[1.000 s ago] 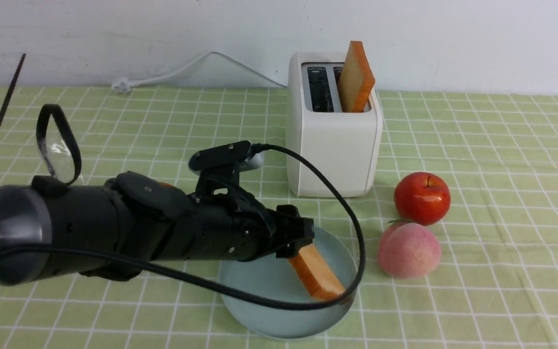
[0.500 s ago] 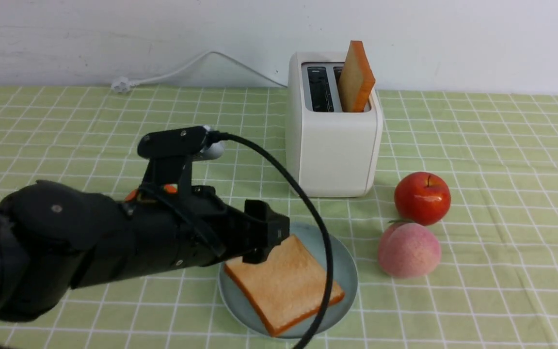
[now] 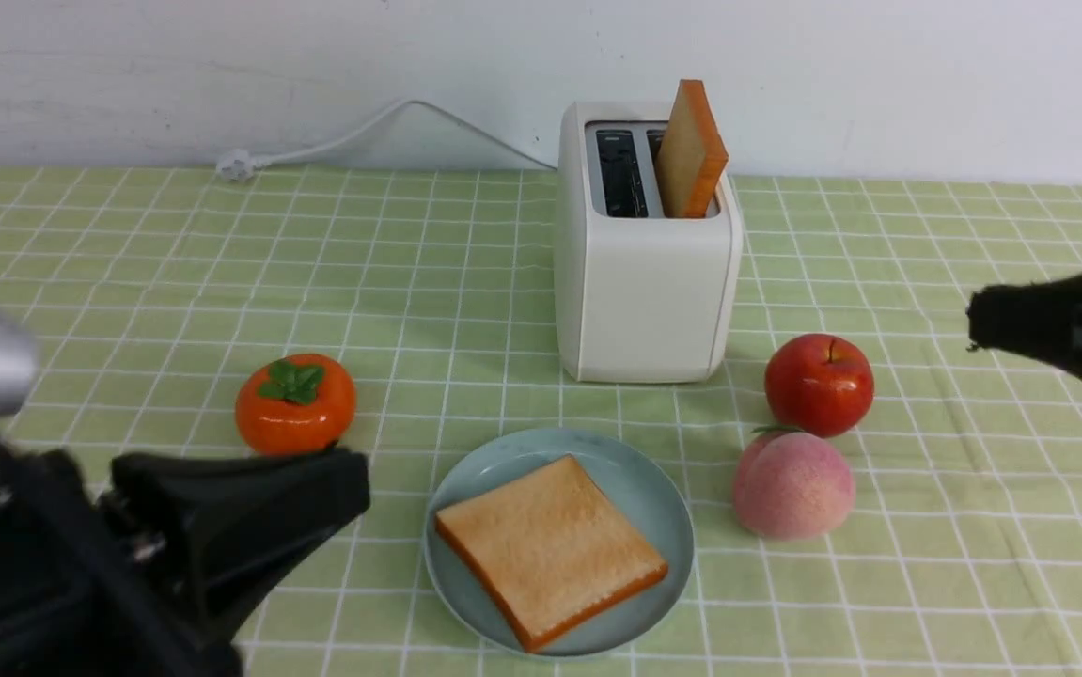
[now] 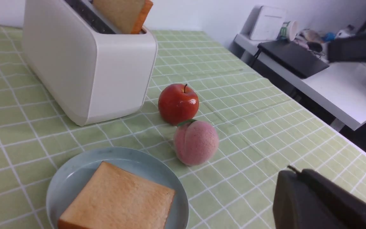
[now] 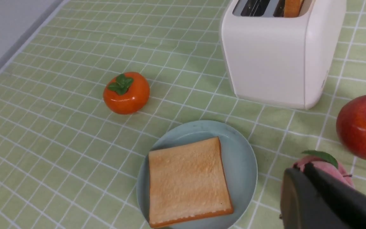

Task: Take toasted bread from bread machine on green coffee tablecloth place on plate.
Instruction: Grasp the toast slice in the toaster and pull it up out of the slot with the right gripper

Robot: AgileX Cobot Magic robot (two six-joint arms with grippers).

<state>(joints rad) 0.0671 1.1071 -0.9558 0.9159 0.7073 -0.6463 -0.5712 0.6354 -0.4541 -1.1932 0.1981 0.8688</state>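
One slice of toasted bread (image 3: 550, 550) lies flat on the pale blue plate (image 3: 658, 489), nothing touching it. Another slice (image 3: 689, 150) stands tilted in the right slot of the white bread machine (image 3: 644, 282) at the back of the green coffee tablecloth (image 3: 127, 282). My left gripper (image 3: 352, 480) hangs high at the front left, shut and empty, a short way left of the plate. My right gripper (image 3: 973, 329) pokes in from the right edge, shut and empty, to the right of the apple. The right wrist view shows its tip (image 5: 297, 171) over the peach, beside the plate (image 5: 240, 152).
An orange persimmon (image 3: 296, 404) sits left of the plate. A red apple (image 3: 819, 384) and a pink peach (image 3: 792, 484) sit close together right of it. The toaster's white cord (image 3: 362, 132) runs along the back wall. A side desk (image 4: 329, 86) stands past the cloth's right edge.
My left gripper let go of the slice, which now lies flat on the plate, then drew back to the front left and shut. My right gripper has come in from the right.
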